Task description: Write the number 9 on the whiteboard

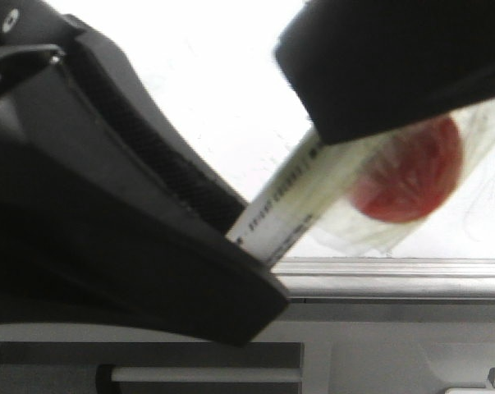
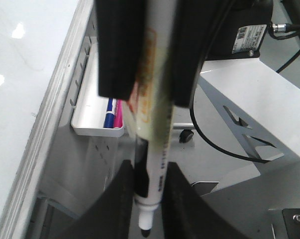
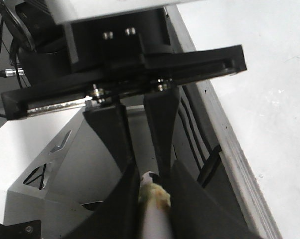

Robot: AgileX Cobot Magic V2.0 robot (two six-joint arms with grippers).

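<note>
Left claw (image 2: pixel 146 172): narrow, clamped on the marker pen (image 2: pixel 154 149) just behind its bare black nib (image 2: pixel 146 230). In the front view it fills the frame from 9 to 6 o'clock, nearest the camera.

Marker pen: held by both claws at once and slanting up toward 2 o'clock in the front view. If the arms pull at different rates, you may bend it or wrench it from one grip.

Right claw (image 3: pixel 152 174): narrow, pinching the pen's rear end (image 3: pixel 152 209), and sits at 1 o'clock in the front view. If it lets go before the left grip is firm, the pen could tip or fall.

Red patch (image 1: pixel 407 168): blurred, near 3 o'clock behind the pen. You cannot tell what it is.

Pen tray (image 2: pixel 97 127): hangs beside the board's edge, with a blue and a pink pen in it. A low swing could catch it.

Grey ledge (image 1: pixel 395 275): runs from 3 to 4 o'clock, beyond the claws. The nib could snag on it on the way to the board.

Whiteboard (image 1: pixel 198 98): at 12 o'clock, bright with glare and well apart from the nib. Pressing too hard or at a slant could skid the tip.

Number 9: no clear strokes show on the board, so judge it not yet written.
</note>
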